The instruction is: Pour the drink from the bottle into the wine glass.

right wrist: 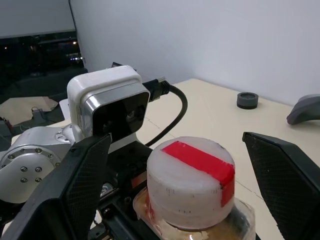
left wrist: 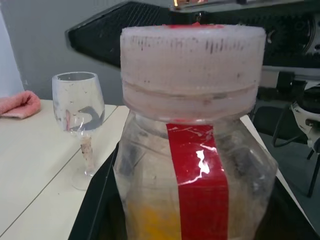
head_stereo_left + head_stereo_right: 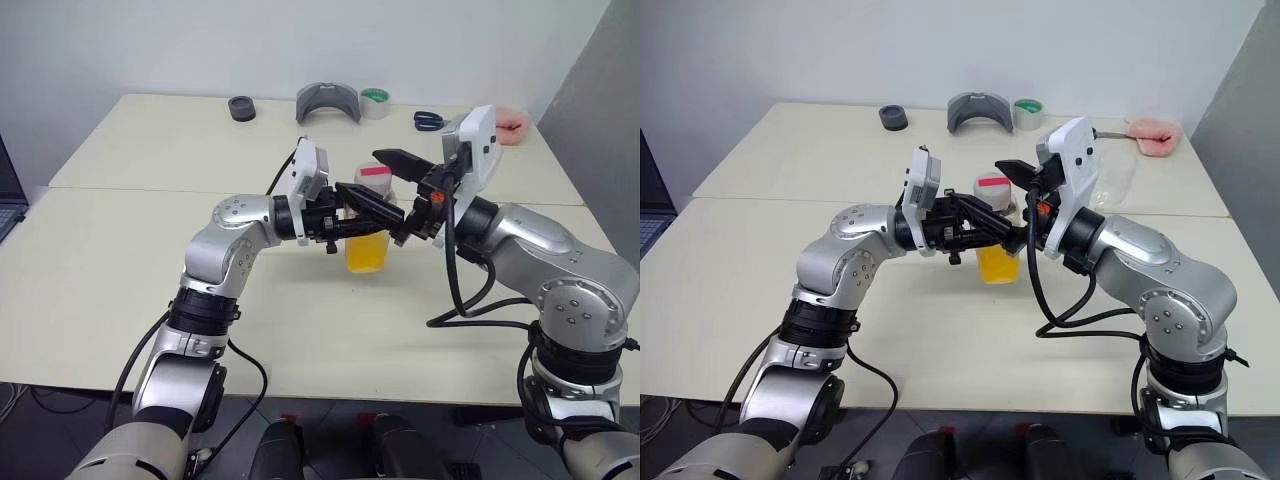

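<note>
The bottle (image 3: 367, 240) is a small clear one with a red label stripe, held upright above the middle of the table. My left gripper (image 3: 378, 214) is shut on its body from the left. The drink (image 3: 366, 254), an orange-yellow liquid, fills its lower part. The red-and-white cap (image 1: 191, 176) is on. My right gripper (image 1: 175, 142) is open, with one black finger (image 1: 75, 187) on each side of the cap and not touching it. The wine glass (image 2: 79, 107) stands empty on the table behind the right wrist (image 3: 1116, 180).
Along the table's far edge lie a black ring (image 3: 241, 108), a grey curved piece (image 3: 327, 101), a green tape roll (image 3: 375, 103), blue scissors (image 3: 430, 121) and a pink cloth (image 3: 515, 125). A laptop edge (image 3: 8, 200) shows at far left.
</note>
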